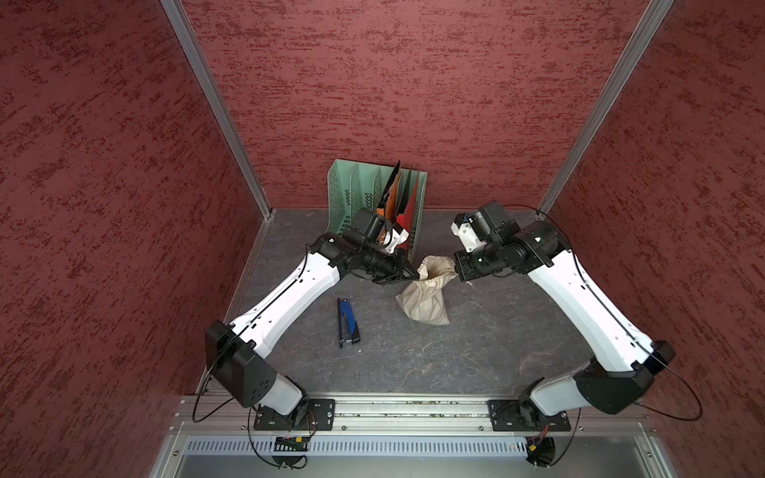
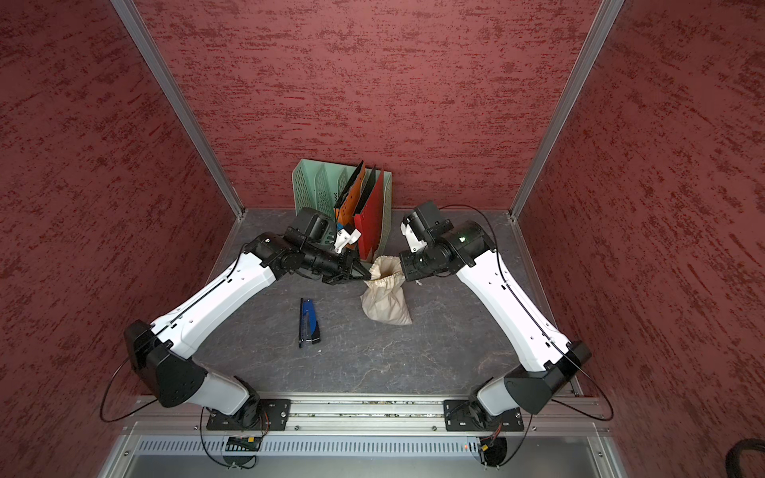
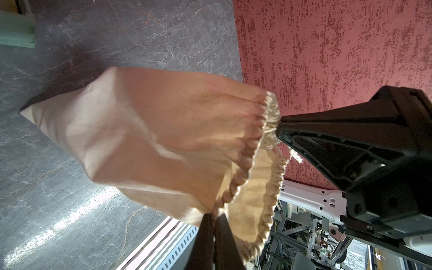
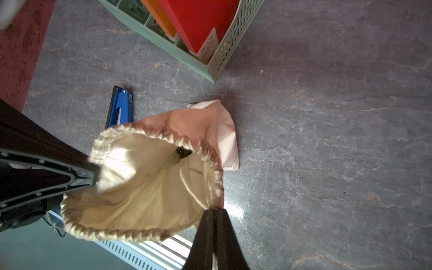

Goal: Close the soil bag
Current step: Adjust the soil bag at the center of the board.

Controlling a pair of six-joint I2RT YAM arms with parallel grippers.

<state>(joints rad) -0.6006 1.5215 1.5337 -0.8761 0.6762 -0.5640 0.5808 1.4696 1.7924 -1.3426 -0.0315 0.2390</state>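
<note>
**A:** Where is the soil bag [image 1: 424, 304]?

**B:** It stands mid-worktop [image 1: 455, 364], just in front of the green file rack [image 1: 352, 186]. The blue stapler [image 1: 347, 320] lies apart from it on the left arm's side. The mouth gapes, and a dark clump of soil [image 4: 183, 152] shows inside.

**A:** And the fingers?

**B:** Both pairs are clenched. The left fingers [image 3: 209, 222] pinch the gathered hem on one side. The right fingers [image 4: 209, 219] pinch the opposite side, where the drawcord [image 3: 295, 157] comes out. Whether they hold cord alone or cloth too, I cannot tell.

**A:** How to pull well, then?

**B:** I'd draw the two apart, level and slow, so the hem gathers along the cord and the bag doesn't tip. Keep its base seated, since lifting risks a spill. If cloth is caught too, the mouth will probably only flatten, not cinch.

**A:** Any writing?

**B:** A white label [image 4: 207, 44] on the red folder [image 4: 198, 18] reads "RAY", and the rest is cut off. The stapler's markings are too small to read.
</note>
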